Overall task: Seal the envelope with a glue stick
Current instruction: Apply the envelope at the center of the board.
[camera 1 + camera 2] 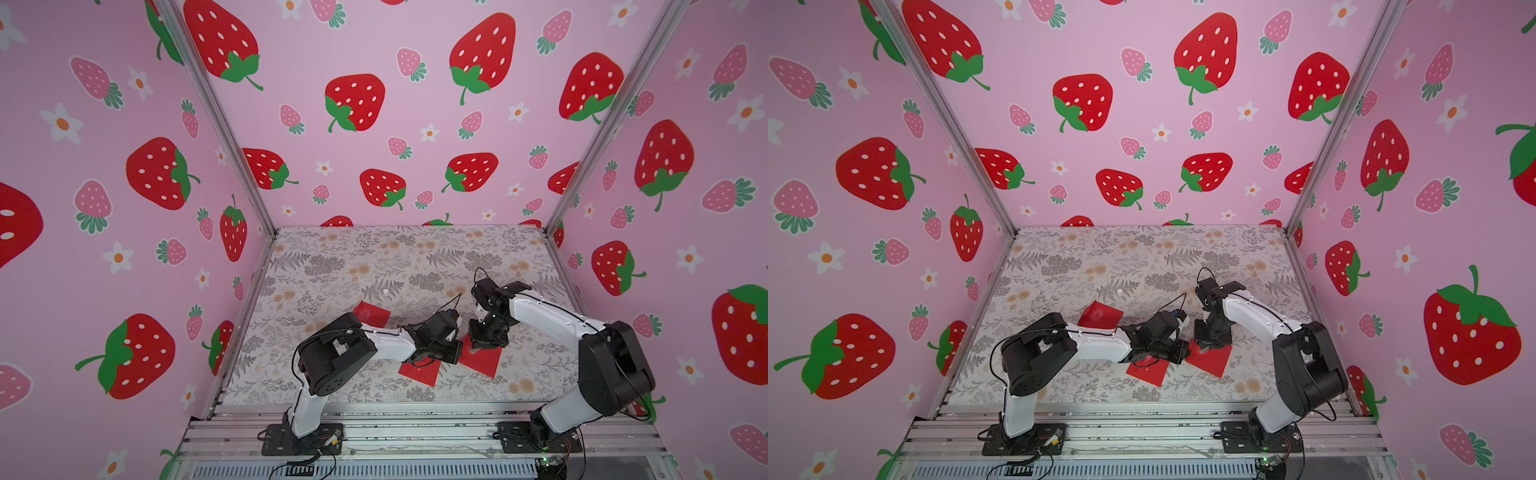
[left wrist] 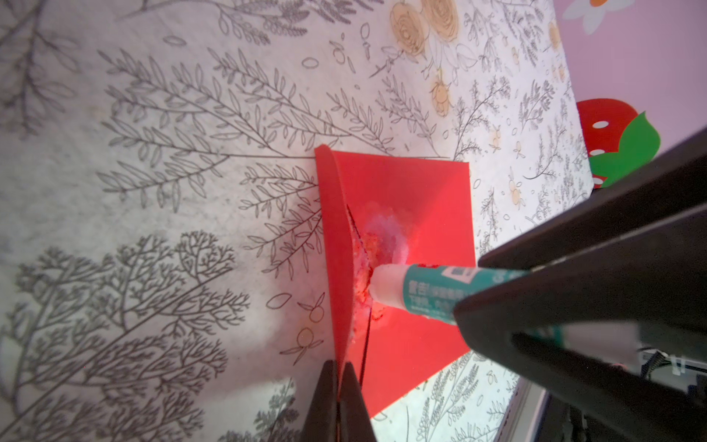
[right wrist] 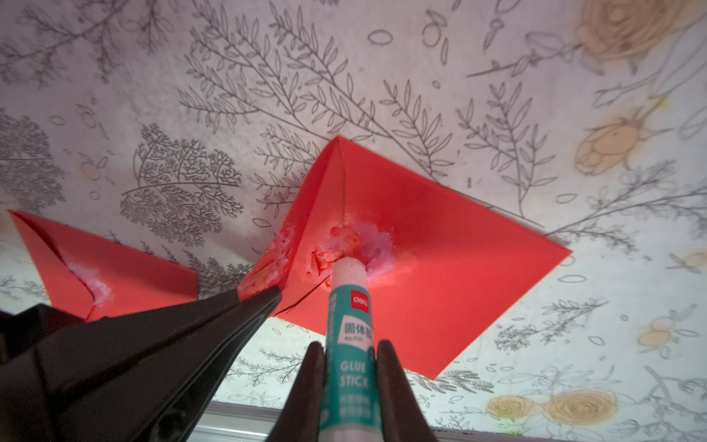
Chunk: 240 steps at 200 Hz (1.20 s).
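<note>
We have the small white plastic glue stick (image 3: pixel 349 306) with its teal label band clamped by the barrel in the right gripper (image 3: pixel 350 354). Its bare tip touches a whitish glue smear (image 3: pixel 373 239) near the middle of a flat red paper envelope (image 3: pixel 459 283). The left gripper (image 2: pixel 338 377) is pinched shut on the edge of that envelope's raised triangular flap (image 2: pixel 332 229), lifting it clear of the body.

We judge the glue stick light, rigid and smooth, so it is best held mid-label, where it is held now. The envelope is thin and will probably slide or crease, and the paper at the smear already looks roughened; the flap edge is the sensible hold.

In both top views we count three red envelopes: this one (image 1: pixel 484 361), a second envelope (image 1: pixel 419 374) just beside it, and a third envelope (image 1: pixel 371 313) well apart from it. There is one glue stick and two grippers.
</note>
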Each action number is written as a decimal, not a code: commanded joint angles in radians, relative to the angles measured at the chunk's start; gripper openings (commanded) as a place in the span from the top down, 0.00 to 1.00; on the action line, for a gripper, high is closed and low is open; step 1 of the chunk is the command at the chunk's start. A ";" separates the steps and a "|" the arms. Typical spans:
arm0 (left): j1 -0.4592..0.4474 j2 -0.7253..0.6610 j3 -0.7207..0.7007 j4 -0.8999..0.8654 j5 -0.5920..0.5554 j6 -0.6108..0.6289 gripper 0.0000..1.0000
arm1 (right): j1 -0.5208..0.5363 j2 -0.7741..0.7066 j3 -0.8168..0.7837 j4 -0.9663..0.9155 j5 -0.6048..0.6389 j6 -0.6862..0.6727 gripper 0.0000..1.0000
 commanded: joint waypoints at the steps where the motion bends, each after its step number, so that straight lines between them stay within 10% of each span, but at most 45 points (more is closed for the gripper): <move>1: 0.004 0.027 0.017 -0.023 0.016 -0.005 1.00 | -0.004 0.042 0.007 -0.059 0.140 0.003 1.00; 78: 0.008 0.036 0.028 -0.029 0.033 0.000 1.00 | -0.016 0.052 -0.017 0.131 -0.260 0.002 1.00; 153: 0.017 0.047 0.032 -0.027 0.044 -0.005 1.00 | -0.085 0.037 -0.030 0.079 -0.157 -0.038 1.00; 194: 0.018 0.047 0.035 -0.034 0.044 -0.004 1.00 | -0.085 0.033 0.007 -0.023 0.094 -0.042 1.00; 240: 0.018 0.046 0.036 -0.040 0.041 -0.004 1.00 | -0.079 0.055 0.008 0.009 0.016 -0.047 1.00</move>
